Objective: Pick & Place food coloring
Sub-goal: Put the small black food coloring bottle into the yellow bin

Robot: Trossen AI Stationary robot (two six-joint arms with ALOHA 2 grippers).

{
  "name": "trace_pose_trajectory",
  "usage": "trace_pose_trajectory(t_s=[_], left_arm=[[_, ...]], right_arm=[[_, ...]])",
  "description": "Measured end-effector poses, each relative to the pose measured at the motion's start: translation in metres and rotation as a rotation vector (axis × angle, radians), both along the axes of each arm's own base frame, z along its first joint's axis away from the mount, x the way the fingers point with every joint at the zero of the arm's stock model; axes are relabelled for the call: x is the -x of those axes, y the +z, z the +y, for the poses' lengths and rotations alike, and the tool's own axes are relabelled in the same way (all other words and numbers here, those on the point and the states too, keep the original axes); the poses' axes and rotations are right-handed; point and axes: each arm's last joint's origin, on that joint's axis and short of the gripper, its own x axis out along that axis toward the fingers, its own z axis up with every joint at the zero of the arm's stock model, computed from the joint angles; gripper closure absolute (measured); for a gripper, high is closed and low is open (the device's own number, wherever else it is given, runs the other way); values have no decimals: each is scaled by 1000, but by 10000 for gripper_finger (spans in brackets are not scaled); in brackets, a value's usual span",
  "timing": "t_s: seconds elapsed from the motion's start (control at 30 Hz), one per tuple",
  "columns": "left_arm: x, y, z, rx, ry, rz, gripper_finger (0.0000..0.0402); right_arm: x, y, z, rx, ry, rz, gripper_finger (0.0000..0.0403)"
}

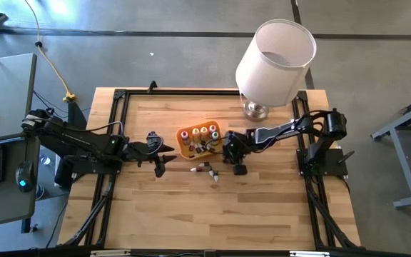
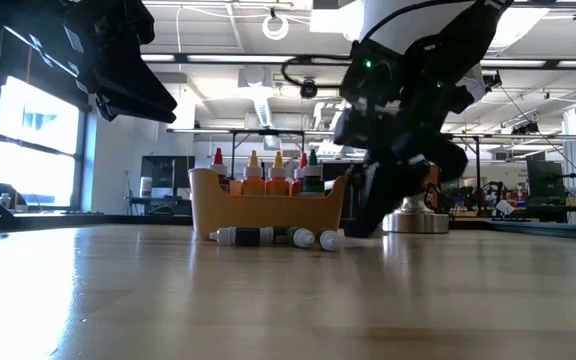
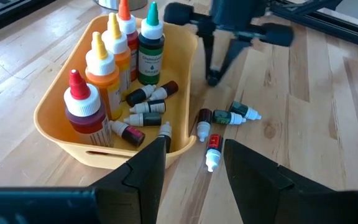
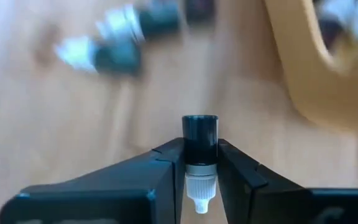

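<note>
We judged the pick just made: the right hand [image 4: 201,163] was clamped on a small dark vial [image 4: 200,140] with a white tip, just beside the tray [image 1: 188,150], low over the surface [image 1: 191,207]. Next we would need to lift it clear of the tray's wall and release it inside. The tray was smooth yellow-orange plastic with rounded corners, holding upright squeeze bottles [image 3: 86,112]. Four loose vials [image 3: 219,121] lay near the tray on pale wood. The left hand [image 3: 194,165] waited near the tray, held partly open and empty
</note>
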Motion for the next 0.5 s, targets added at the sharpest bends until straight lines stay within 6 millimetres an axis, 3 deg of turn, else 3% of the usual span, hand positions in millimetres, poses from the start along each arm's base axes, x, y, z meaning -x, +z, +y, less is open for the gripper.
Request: trace_pose_trajectory(t_s=[0.17, 0.3, 0.4, 0.5], left_arm=[[0, 0, 0, 2, 1, -1, 241], [0, 0, 0, 3, 1, -2, 241], [0, 0, 0, 4, 1, -6, 241], [0, 0, 0, 4, 2, -6, 241]], right_arm=[[-17, 11, 28, 1, 21, -188, 321], [-33, 31, 46, 198, -61, -455, 314], [-39, 46, 45, 413, -193, -609, 322], [-40, 52, 36, 540, -287, -635, 328]])
